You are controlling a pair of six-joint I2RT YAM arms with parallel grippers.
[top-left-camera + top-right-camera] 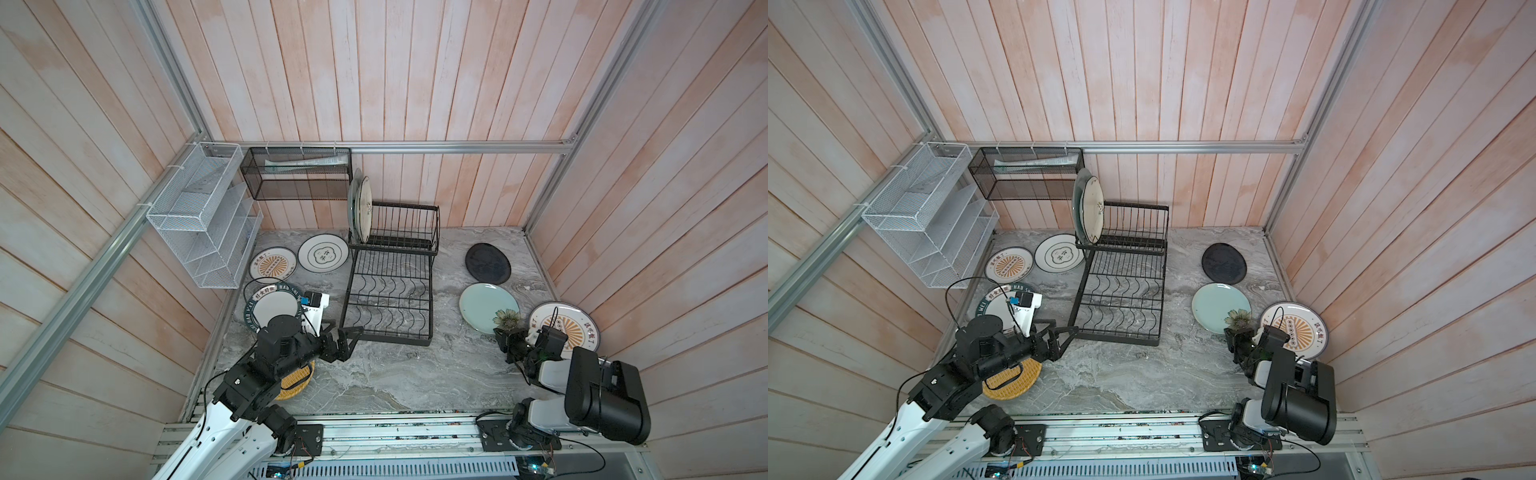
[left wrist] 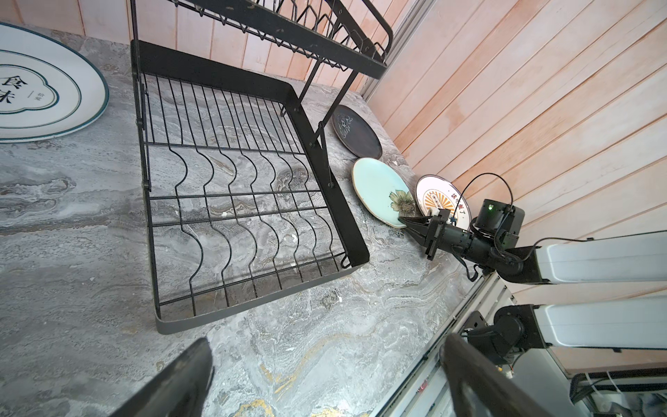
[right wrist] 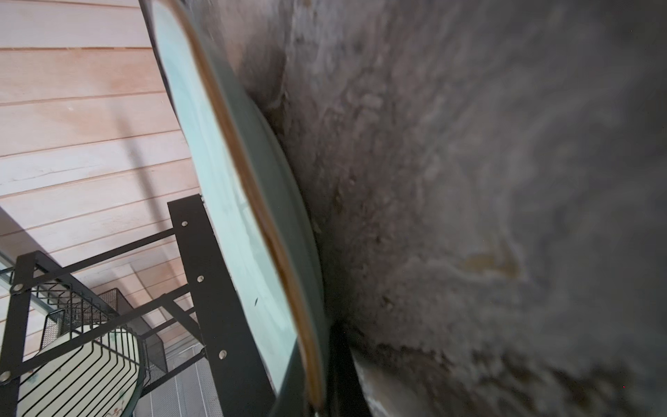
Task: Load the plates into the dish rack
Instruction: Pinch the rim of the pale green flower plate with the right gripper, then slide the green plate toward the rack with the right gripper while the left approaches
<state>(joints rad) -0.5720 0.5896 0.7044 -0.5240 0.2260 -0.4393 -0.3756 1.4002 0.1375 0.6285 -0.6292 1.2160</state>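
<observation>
The black wire dish rack (image 1: 386,341) (image 1: 1118,336) (image 2: 347,231) (image 3: 216,289) stands mid-table. Two plates (image 1: 360,208) stand upright in its upper tier; the lower tier holds nothing. To its right lies a pale green plate (image 1: 484,305) (image 1: 1217,305) (image 2: 379,187) (image 3: 223,202) with a flower print. My right gripper (image 1: 500,332) (image 1: 1229,332) (image 2: 404,221) (image 3: 317,397) is shut on that plate's near rim. My left gripper (image 1: 345,328) (image 1: 1061,326) (image 2: 325,361) hovers open and holds nothing, by the rack's front left corner.
Flat on the table lie a black plate (image 1: 487,264), two sunburst plates (image 1: 577,324) (image 1: 273,268), a lettered plate (image 1: 323,253), a dark-rimmed plate (image 1: 274,307) and a yellow ribbed plate (image 1: 297,384) under the left arm. A white mesh organizer (image 1: 199,224) and a black mesh basket (image 1: 299,174) hang at the back left.
</observation>
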